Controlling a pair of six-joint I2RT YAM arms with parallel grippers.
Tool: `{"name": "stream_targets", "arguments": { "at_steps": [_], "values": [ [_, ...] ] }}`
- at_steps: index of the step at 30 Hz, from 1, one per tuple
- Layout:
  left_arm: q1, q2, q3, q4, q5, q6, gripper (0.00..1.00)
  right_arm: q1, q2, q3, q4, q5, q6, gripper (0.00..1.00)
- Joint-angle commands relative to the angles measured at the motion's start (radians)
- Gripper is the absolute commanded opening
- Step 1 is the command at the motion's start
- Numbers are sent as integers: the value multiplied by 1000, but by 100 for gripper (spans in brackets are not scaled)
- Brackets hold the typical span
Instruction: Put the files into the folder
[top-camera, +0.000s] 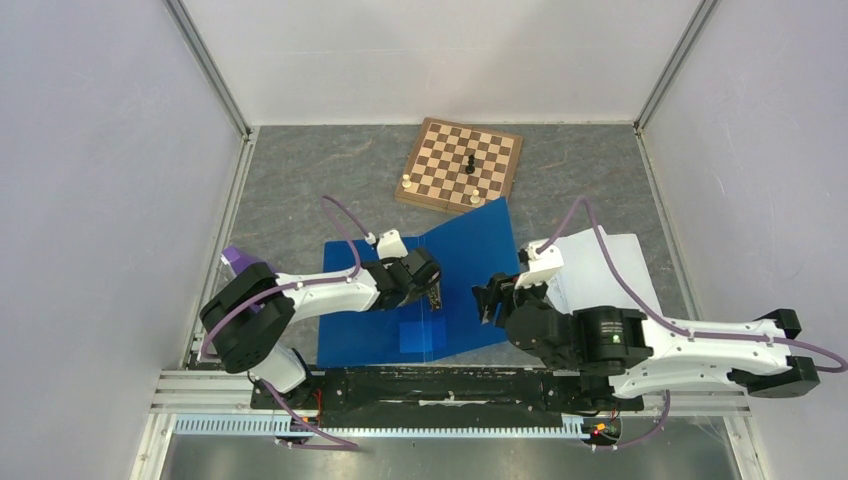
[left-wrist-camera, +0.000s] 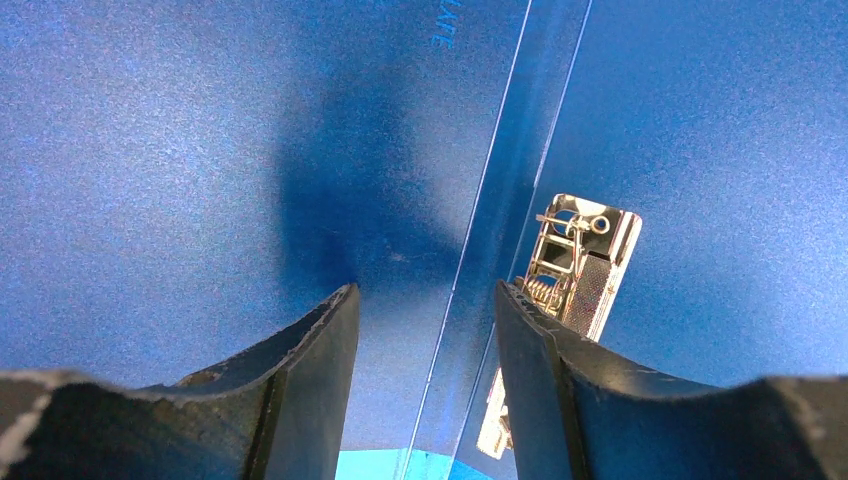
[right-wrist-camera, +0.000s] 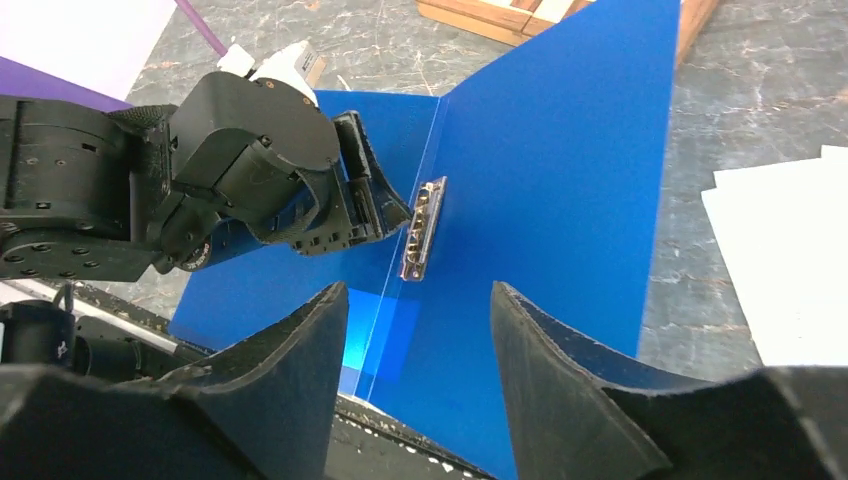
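Observation:
The blue folder (top-camera: 470, 250) lies open on the table, its right cover angled up. Its metal clip (left-wrist-camera: 585, 265) sits beside the inner spine and also shows in the right wrist view (right-wrist-camera: 422, 228). My left gripper (top-camera: 436, 292) is open, fingers down over the spine, with the clip just right of its right finger (left-wrist-camera: 540, 350); it holds nothing. My right gripper (top-camera: 487, 300) is open and empty, over the folder's right cover, facing the open folder (right-wrist-camera: 560, 150). The white files (top-camera: 620, 265) lie flat on the table to the right, partly under my right arm.
A wooden chessboard (top-camera: 460, 163) with a few pieces lies behind the folder, touching its far corner. A purple object (top-camera: 238, 258) sits at the left edge. The black base rail (top-camera: 400, 385) runs along the near edge. White walls enclose the table.

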Motion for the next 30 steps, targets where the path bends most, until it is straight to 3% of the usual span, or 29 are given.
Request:
{"name": "stream_targets", "arguments": {
  "at_steps": [1, 4, 8, 19, 27, 30],
  "values": [
    [-7, 61, -66, -76, 55, -96, 60, -61, 91, -98, 235, -73, -116, 54],
    [-8, 47, -82, -74, 71, -110, 60, -208, 118, -256, 436, -301, -131, 45],
    [-8, 8, -122, -56, 94, -126, 59, -291, 156, -425, 559, -367, -100, 44],
    [-58, -124, -263, 128, 274, -161, 58, -600, 273, -653, 764, -517, -264, 56],
    [-25, -214, -21, -119, 56, 5, 76, -606, 409, -623, 819, -558, -417, 63],
    [66, -165, 61, -134, 80, 93, 78, -605, 425, -634, 841, -571, -460, 64]
  ]
}}
